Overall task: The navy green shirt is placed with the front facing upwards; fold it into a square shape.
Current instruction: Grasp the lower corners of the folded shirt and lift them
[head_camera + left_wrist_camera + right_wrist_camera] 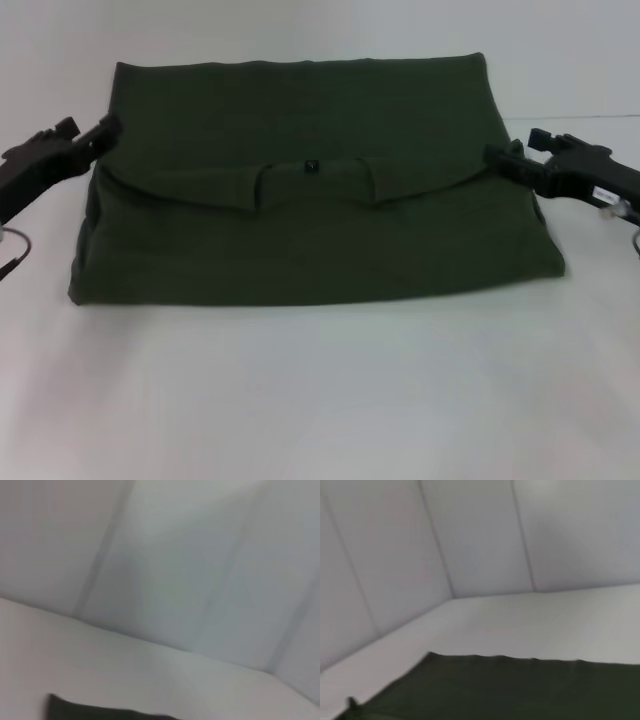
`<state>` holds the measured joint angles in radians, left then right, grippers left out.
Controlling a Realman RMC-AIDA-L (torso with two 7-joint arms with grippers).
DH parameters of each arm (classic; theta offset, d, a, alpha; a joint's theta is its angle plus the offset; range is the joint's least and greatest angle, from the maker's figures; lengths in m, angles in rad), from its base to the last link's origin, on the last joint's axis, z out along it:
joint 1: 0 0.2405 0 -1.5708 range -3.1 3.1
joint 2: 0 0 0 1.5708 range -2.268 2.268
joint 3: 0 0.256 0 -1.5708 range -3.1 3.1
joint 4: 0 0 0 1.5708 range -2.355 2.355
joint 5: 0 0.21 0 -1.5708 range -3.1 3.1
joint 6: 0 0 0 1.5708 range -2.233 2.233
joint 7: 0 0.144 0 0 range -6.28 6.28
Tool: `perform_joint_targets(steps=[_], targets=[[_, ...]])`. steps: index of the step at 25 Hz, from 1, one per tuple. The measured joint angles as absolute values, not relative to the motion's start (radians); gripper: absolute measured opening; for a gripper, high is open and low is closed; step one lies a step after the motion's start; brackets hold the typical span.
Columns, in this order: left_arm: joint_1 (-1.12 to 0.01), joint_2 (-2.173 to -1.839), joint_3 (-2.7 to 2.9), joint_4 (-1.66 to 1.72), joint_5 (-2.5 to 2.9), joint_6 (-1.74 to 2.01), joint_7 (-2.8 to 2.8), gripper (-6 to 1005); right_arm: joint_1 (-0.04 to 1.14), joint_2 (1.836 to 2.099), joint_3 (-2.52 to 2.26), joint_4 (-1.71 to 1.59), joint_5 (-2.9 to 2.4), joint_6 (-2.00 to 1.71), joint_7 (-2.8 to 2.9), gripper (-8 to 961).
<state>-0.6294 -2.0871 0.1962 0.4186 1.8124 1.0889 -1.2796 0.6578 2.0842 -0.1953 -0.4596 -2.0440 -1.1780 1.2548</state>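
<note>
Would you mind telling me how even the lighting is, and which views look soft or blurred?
Head view: soft, even light, a faint shadow under the dark olive-green cotton shirt's near edge on the white table, with the left end effector and right end effector slightly blurred at its sides. Left wrist view: heavily blurred, only a dark shirt corner. Right wrist view: soft focus, no glare.
</note>
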Motion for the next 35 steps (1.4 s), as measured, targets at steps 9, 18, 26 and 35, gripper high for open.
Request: perform_joint_targets(steps=[9,18,26,35], targets=[[-0.522,-2.061,0.355,0.717,2.074,1.399,-1.46,732,0.566,2.083,-0.291,-0.52,-2.045,-1.382,1.236,867],[-0.577,-2.049,0.446,0.741,2.346,1.383,-1.482,732,0.529,2.087,-0.391,-0.526,-2.055,-1.499,1.198,867],[-0.59,-2.04,0.455,0.748,2.395,1.323,-1.54,731,0.49,2.086,-0.536,-0.561,-2.055,-1.637,1.135,866],[-0.596,-2.037,0.452,0.782,2.483,1.311,-1.643,731,0.477,2.086,-0.609,-0.604,-2.058,-1.672,1.151,866]])
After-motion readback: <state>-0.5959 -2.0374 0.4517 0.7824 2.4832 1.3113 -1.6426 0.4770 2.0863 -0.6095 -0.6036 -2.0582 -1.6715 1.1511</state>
